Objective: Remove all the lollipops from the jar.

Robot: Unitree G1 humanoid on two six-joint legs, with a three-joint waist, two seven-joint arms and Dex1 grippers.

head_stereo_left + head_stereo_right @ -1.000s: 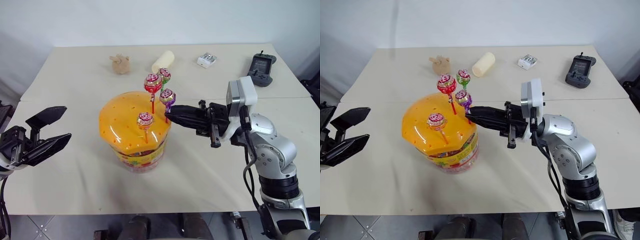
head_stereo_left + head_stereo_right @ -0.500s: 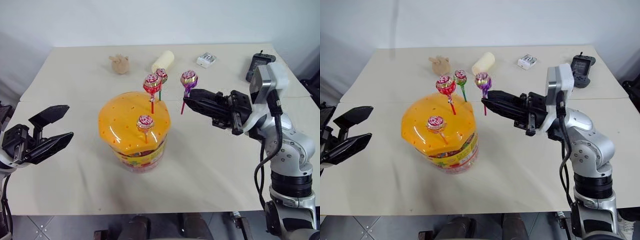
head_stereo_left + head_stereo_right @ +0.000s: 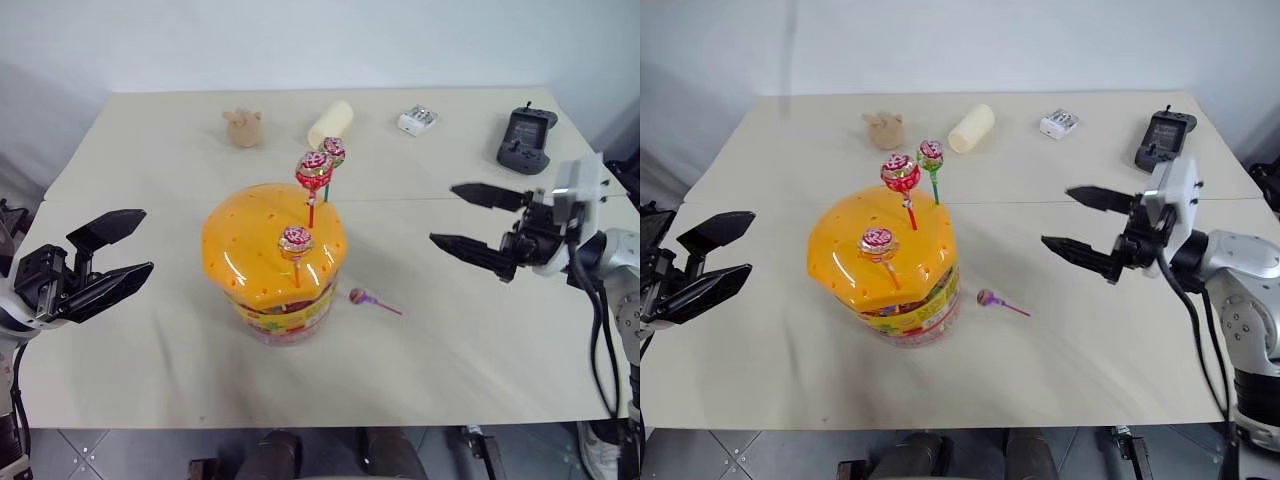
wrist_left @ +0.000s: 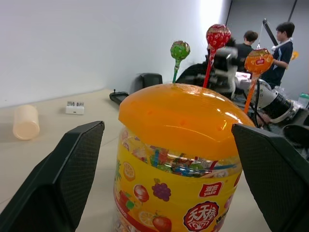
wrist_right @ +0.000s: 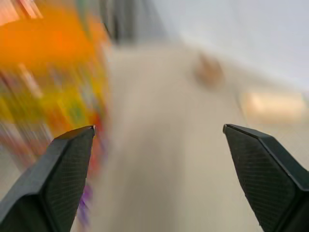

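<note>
While our left gripper [image 3: 98,262] is waiting at the left edge of the frame with its fingers spread and nothing between them, the change is happening further right. Moving toward the centre, we are looking at the jar [image 3: 275,262] standing on the table [image 3: 150,160], now carrying three lollipops in its orange lid: the pink-yellow lollipop [image 3: 295,240] on the near side of the dome, and the red lollipop [image 3: 313,170] and green lollipop [image 3: 333,150] rising together at the far edge. A second ago there were four there.

Just right of the jar's base, the purple lollipop [image 3: 360,296] is lying flat on the table, close beside the jar but apart from it, its stick pointing to the right. Half a second ago we were holding it pinched in the air, right of the lid.

At the right of the frame, our right gripper [image 3: 468,216] is hanging above the table, well apart from the dropped candy, its fingers now wide apart and empty, having swung out from the jar.

We are judging one lollipop removed and three remaining, so the next reach is probably going back to the lid.
</note>
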